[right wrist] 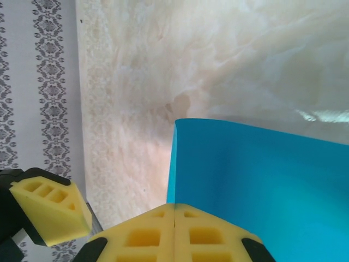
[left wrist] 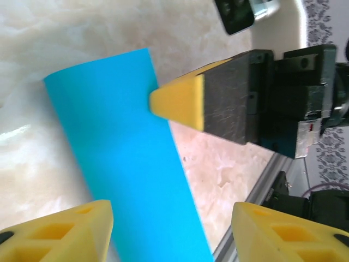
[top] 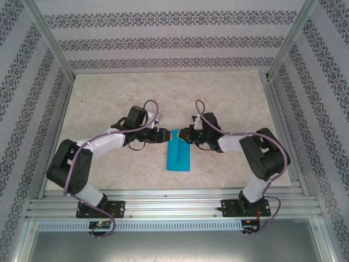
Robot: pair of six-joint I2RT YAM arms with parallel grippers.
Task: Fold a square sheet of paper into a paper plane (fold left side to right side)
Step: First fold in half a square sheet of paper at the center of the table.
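The square sheet of paper (top: pixel 179 155) is bright cyan and lies doubled over into a narrow rectangle at the table's middle, its far end lifted. My right gripper (top: pixel 184 135) is at that far end. In the right wrist view its yellow fingertips (right wrist: pixel 174 210) are shut together on the sheet's (right wrist: pixel 262 180) edge. My left gripper (top: pixel 163 135) hovers just left of it. In the left wrist view its jaws (left wrist: pixel 172 234) stand open over the sheet (left wrist: pixel 125 164), not gripping it. No paper plane is in view.
The marble-patterned table top (top: pixel 109 103) spreads around the paper. Aluminium rails (top: pixel 174 207) run along the near edge and patterned walls (top: pixel 32 82) close in the sides and back. The right gripper's yellow finger (left wrist: pixel 174 101) is seen in the left wrist view.
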